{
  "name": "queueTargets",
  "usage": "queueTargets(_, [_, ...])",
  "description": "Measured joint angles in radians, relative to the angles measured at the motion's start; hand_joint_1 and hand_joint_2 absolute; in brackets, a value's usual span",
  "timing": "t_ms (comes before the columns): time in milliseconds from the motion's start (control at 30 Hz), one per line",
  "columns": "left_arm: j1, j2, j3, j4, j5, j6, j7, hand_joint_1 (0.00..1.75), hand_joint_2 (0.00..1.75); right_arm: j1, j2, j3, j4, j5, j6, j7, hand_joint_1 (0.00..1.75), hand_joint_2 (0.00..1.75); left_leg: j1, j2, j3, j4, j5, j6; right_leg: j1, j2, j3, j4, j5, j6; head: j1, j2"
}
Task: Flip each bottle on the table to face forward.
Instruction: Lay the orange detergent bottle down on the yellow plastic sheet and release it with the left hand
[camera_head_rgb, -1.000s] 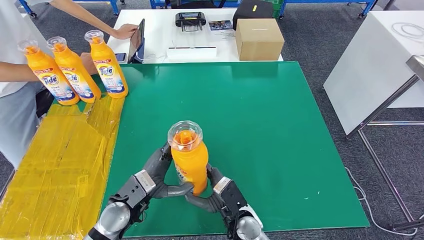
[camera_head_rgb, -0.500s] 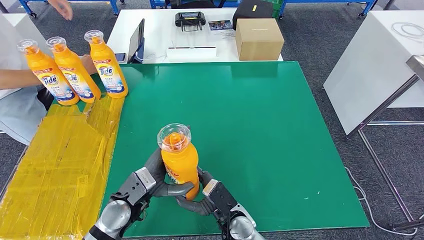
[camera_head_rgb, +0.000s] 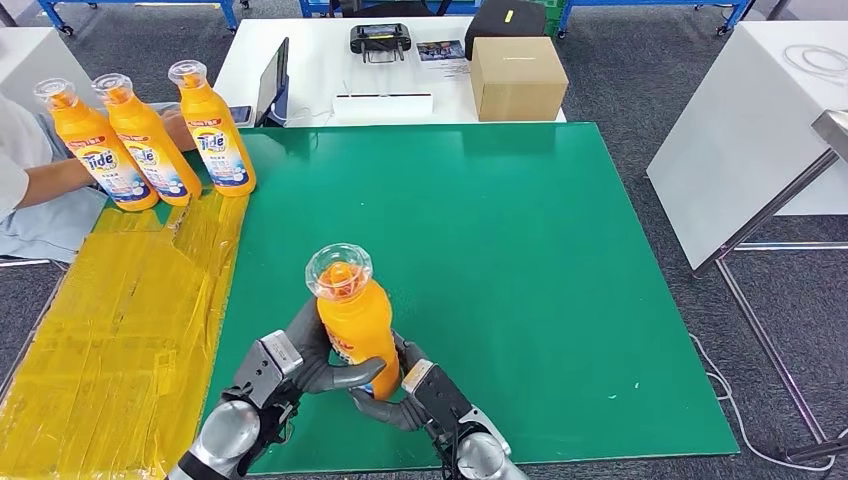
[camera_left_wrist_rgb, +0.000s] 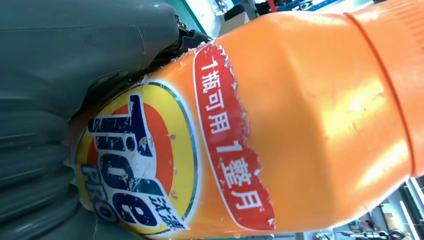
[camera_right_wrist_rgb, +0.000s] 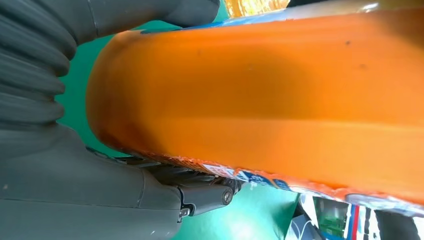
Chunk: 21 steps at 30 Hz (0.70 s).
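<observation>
An orange Tide bottle (camera_head_rgb: 358, 322) with a clear cap is held in the air above the front of the green mat (camera_head_rgb: 520, 250), tilted slightly left. My left hand (camera_head_rgb: 300, 360) grips its lower body from the left and my right hand (camera_head_rgb: 405, 390) grips it from the right. The left wrist view shows the bottle's Tide label (camera_left_wrist_rgb: 145, 160) close up beside my left hand (camera_left_wrist_rgb: 60, 75). The right wrist view shows a plain orange side of the bottle (camera_right_wrist_rgb: 260, 100) against my right hand (camera_right_wrist_rgb: 75, 190). Three more Tide bottles (camera_head_rgb: 150, 140) stand at the far left, labels facing me.
A yellow taped sheet (camera_head_rgb: 110, 330) covers the table's left part. A person's arm (camera_head_rgb: 45, 180) rests at the far left behind the three bottles. A white table (camera_head_rgb: 330, 60) beyond holds a cardboard box (camera_head_rgb: 517, 77) and devices. Another white table (camera_head_rgb: 760, 130) stands to the right.
Both hands have carried the held bottle to the left and a little nearer me. The person's raised hand at the far left has withdrawn.
</observation>
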Motion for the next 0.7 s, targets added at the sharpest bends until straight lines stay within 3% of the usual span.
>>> queueTargets(333, [0.005, 0.0, 0.001, 0.0, 0.019, 0.008, -0.005, 1.75, 1.75, -0.001, 0.002, 0.001, 0.01, 0.005, -0.009, -0.005, 1.71, 1.75, 0.0, 0.0, 0.0, 0.0, 0.0, 0.0, 0.0, 0.0, 0.0, 0.0, 0.0, 0.0, 0.0, 0.0])
queueTargets(367, [0.006, 0.0, 0.001, 0.0, 0.023, 0.008, -0.006, 1.75, 1.75, -0.001, 0.002, 0.001, 0.01, 0.005, -0.011, -0.006, 1.47, 1.75, 0.0, 0.0, 0.0, 0.0, 0.0, 0.0, 0.0, 0.0, 0.0, 0.0, 0.0, 0.0, 0.0, 0.0])
queueTargets(467, [0.01, 0.0, 0.003, 0.0, 0.03, 0.016, -0.012, 1.75, 1.75, 0.0, 0.002, 0.001, 0.011, 0.018, -0.034, -0.013, 0.19, 1.75, 0.0, 0.0, 0.0, 0.0, 0.0, 0.0, 0.0, 0.0, 0.0, 0.0, 0.0, 0.0, 0.0, 0.0])
queueTargets(500, [0.011, 0.0, 0.004, -0.001, 0.026, 0.028, -0.02, 1.75, 1.75, 0.001, 0.002, 0.001, 0.01, 0.03, -0.052, -0.018, 0.0, 1.75, 0.0, 0.0, 0.0, 0.0, 0.0, 0.0, 0.0, 0.0, 0.0, 0.0, 0.0, 0.0, 0.0, 0.0])
queueTargets(700, [0.017, 0.006, 0.046, -0.048, -0.059, 0.154, -0.066, 1.75, 1.75, 0.034, -0.011, -0.017, -0.043, 0.071, -0.119, -0.024, 0.0, 1.75, 0.0, 0.0, 0.0, 0.0, 0.0, 0.0, 0.0, 0.0, 0.0, 0.0, 0.0, 0.0, 0.0, 0.0])
